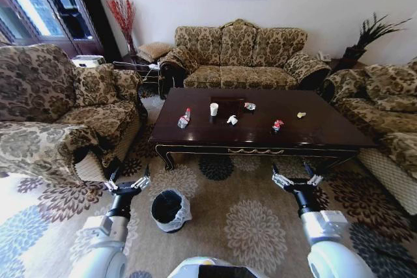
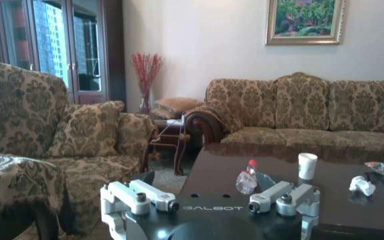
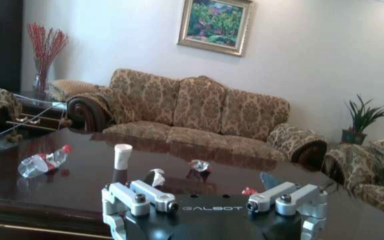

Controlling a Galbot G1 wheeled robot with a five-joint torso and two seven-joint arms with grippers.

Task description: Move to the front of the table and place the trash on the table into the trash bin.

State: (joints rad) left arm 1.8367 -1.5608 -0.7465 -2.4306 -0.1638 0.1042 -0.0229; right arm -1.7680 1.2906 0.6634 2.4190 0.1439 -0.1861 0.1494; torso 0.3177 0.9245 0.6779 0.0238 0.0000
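Clear plastic bottle (image 1: 184,119) is seen lying on table (image 1: 326,136), near its left end; judged light, slippery, best pinched mid-body. Left gripper (image 1: 128,184) & right gripper (image 1: 296,180) are spread, empty, short of table front.

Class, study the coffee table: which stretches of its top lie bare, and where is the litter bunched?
Bare: the table's whole near strip along the front edge, and its far-right end beyond the yellow scrap. Crowded: the middle band, from the bottle past the paper cup and crumpled paper to the red wrapper.
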